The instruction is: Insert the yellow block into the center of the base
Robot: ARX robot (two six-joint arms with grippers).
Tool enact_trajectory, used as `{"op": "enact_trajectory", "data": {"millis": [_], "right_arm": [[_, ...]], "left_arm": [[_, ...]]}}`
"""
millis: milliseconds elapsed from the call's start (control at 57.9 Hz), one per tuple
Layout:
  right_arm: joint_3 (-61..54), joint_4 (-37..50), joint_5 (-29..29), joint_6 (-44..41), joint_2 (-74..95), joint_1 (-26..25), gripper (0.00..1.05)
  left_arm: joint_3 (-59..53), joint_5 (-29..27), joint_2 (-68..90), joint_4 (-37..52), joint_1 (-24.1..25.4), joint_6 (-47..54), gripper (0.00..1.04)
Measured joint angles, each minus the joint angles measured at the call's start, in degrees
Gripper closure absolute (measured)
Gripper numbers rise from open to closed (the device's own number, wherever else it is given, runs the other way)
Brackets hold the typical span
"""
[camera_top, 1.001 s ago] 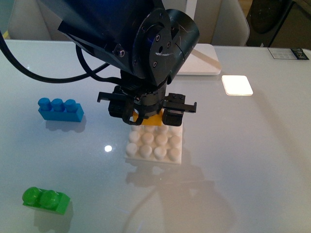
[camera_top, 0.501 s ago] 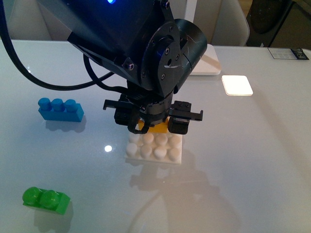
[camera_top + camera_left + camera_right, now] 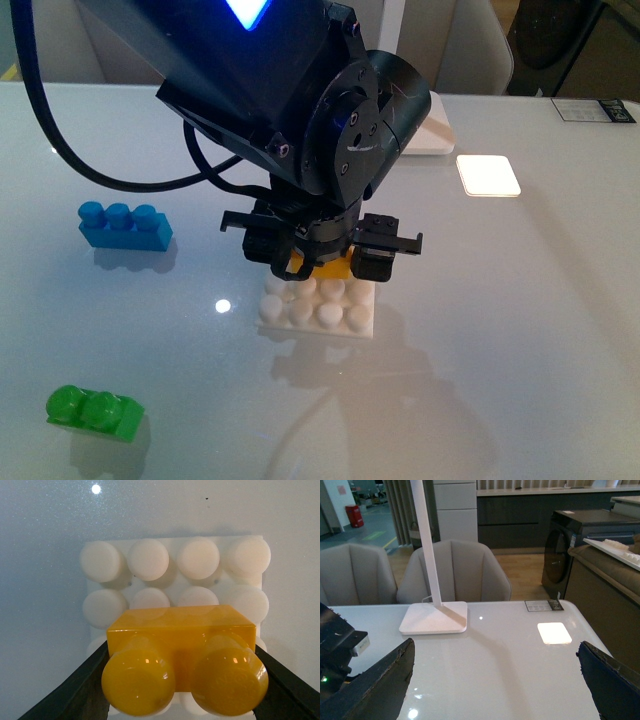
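Yellow block (image 3: 181,630), insertion step: clamped in left gripper (image 3: 320,262) jaws over base (image 3: 318,316), mid-frame.
Next, likely: align on centre studs, press down; right gripper (image 3: 492,680) jaws wide.

No text is coming through legibly in any view. A dark card (image 3: 594,110) is lying on the white table (image 3: 520,330) near its far right edge, and the pale print it is carrying is too small to read, in the right wrist view as well. A pinkish notice (image 3: 341,489) is hanging on a distant wall, equally unreadable. A faint embossed mark may be showing on one stud of the yellow block (image 3: 180,630).
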Motion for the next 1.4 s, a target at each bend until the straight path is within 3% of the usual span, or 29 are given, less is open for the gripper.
{"op": "enact_trajectory", "data": {"millis": [1398], "right_arm": [[0.0,0.0,0.0,0.0,0.0,0.0,0.09]], "left_arm": [[0.6,1.7,1.1,1.3,0.8,1.3,0.41]]}}
